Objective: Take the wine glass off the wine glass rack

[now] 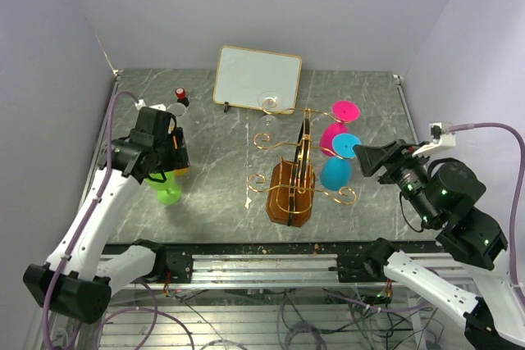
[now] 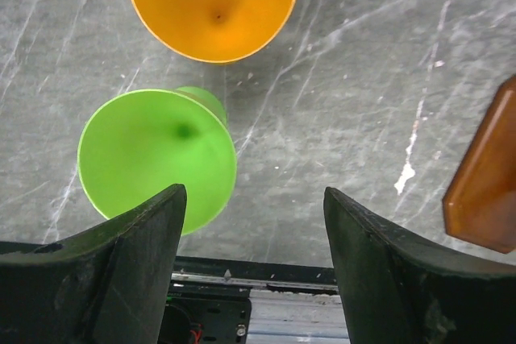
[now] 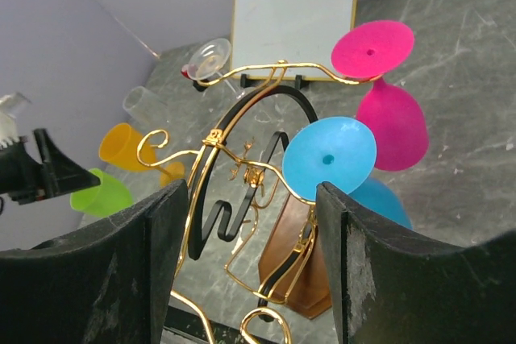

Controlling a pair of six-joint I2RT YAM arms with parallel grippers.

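Right gripper gapes at the blue glass hanging on the rack's right side. It's likely light, slick plastic, so pinch the stem. Left gripper is spread over the green glass.

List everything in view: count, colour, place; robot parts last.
wine glass rack: one, brown and gold, table centre
pink wine glass: one, pink, hanging on rack's right
blue wine glass: one, blue, beside the pink
clear wine glass: one, clear, rack's far side
green wine glass: one, green, table's left
orange wine glass: one, orange, beside green
white board: one, white, table's back
red-capped item: one, red cap, far left
loose clear glass: one, clear, beside that item
left end effector: one, black, open above green glass
right end effector: one, black, open, facing rack
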